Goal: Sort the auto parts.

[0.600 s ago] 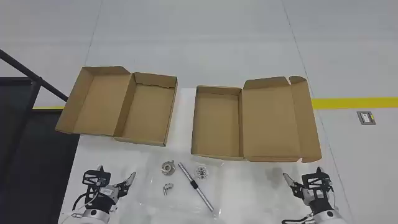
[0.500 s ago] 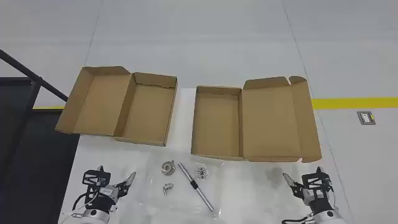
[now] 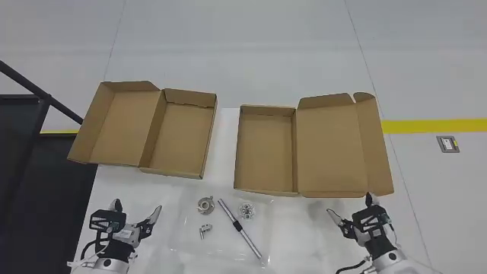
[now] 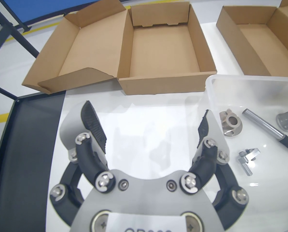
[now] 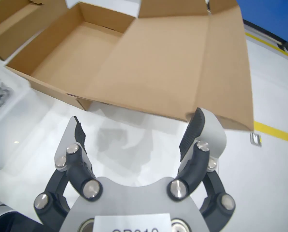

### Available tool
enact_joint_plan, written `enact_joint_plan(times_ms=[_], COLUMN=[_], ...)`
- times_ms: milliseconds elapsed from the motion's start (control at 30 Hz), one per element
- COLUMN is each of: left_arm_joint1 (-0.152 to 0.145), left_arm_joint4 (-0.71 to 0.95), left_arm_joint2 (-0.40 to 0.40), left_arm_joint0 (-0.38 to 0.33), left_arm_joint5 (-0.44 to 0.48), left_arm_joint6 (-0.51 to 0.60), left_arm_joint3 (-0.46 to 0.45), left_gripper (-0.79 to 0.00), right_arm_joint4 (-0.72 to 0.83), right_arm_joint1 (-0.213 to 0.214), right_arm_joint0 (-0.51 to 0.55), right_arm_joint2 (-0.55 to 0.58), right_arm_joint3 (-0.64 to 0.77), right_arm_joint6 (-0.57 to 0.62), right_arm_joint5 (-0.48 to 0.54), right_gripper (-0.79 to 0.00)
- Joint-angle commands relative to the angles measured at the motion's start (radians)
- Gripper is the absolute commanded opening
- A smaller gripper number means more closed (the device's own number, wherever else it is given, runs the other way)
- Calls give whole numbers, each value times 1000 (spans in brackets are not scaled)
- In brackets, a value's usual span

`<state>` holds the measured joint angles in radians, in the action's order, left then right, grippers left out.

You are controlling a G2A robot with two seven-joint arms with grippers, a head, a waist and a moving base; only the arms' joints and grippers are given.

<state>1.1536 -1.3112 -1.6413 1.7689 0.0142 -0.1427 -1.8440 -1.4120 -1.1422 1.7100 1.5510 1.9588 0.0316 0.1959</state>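
The left box and the right box both stand open on top with lids folded outward, so the way in from above is free; their upright walls block the sides. A narrow strip of bare table runs between them. Nearer, a clear tub walls in the metal parts and is open above. Bare table flanks it left and right.

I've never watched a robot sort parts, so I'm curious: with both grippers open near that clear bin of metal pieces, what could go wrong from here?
The wall of the clear bin stands between the left gripper and the rod; the gripper might clip it going in. That rod is smooth and round, so it could slip or roll when pinched. The opened lid of the right box lies close ahead of the right gripper and might get snagged.
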Motion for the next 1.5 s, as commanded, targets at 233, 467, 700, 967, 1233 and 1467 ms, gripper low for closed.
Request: enact_joint_plan(times_ms=[233,467,700,967,1233,1467], left_arm_joint1=[3,4,4,4,4,4], left_arm_joint4=[28,28,28,28,28,28], left_arm_joint2=[-29,-30,-30,-30,-30,-30], left_arm_joint0=[32,33,33,33,33,33], left_arm_joint5=[33,33,33,33,33,33], left_arm_joint6=[-50,-50,-50,-50,-50,-50], left_arm_joint3=[-15,-15,-15,-15,-15,-15], left_gripper=[0,0,0,0,0,0], right_arm_joint4=[-259,-277,-229,-233,-254,-254], right_arm_joint1=[-3,-10,-13,-45,-79,-79], right_arm_joint0=[-79,-108,-124,-267,-371,-371], right_arm_joint2=[-204,-224,-248,-457,-614,-614], right_arm_joint3=[198,209,233,162,63,63], right_arm_joint6=[168,200,262,504,618,618], right_arm_joint5=[82,30,70,41,-13,-13], right_gripper=[0,0,0,0,0,0])
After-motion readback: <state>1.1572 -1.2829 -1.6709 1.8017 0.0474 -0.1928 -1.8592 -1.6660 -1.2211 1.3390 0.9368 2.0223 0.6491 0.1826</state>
